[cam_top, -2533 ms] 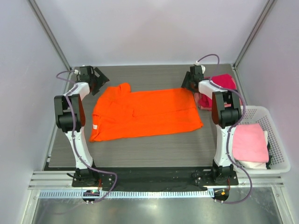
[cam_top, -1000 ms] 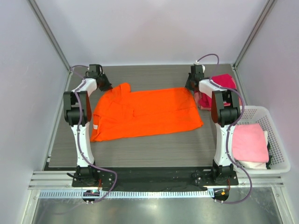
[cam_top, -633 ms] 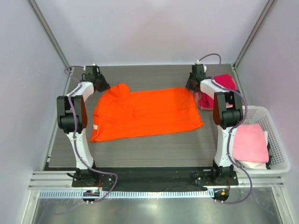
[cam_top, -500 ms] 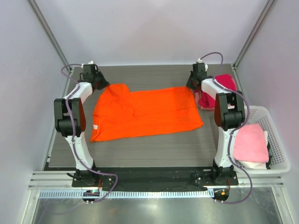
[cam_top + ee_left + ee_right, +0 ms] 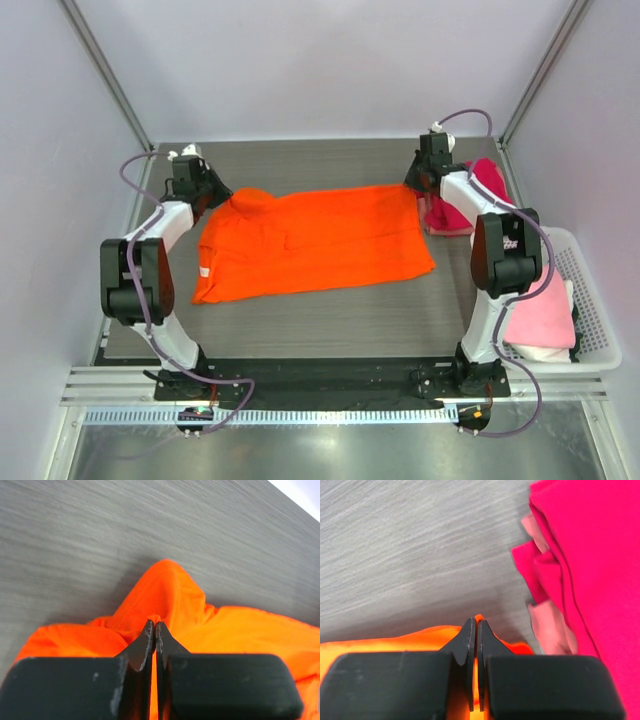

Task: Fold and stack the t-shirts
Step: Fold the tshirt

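A bright orange t-shirt [image 5: 310,245] lies spread across the middle of the table. My left gripper [image 5: 214,190] is shut on a pinch of its far left corner, and the cloth peaks up at the fingertips [image 5: 154,624]. At the far right corner my right gripper [image 5: 418,186] is shut on the orange hem [image 5: 420,637], which pokes out between its tips [image 5: 474,622]. A magenta-red t-shirt [image 5: 470,195] lies crumpled just right of that gripper, with pale pink cloth [image 5: 550,625] under it. A folded pale pink t-shirt [image 5: 540,305] sits in the basket.
A white lattice basket [image 5: 592,300] stands at the table's right edge, beside the right arm. Grey walls with metal posts close in the back and sides. Bare dark wood-grain table [image 5: 320,320] shows in front of the orange shirt.
Both arms have swung their elbows outward while the grippers stay at the shirt's far corners. The far left corner is now bunched and lifted off the table.
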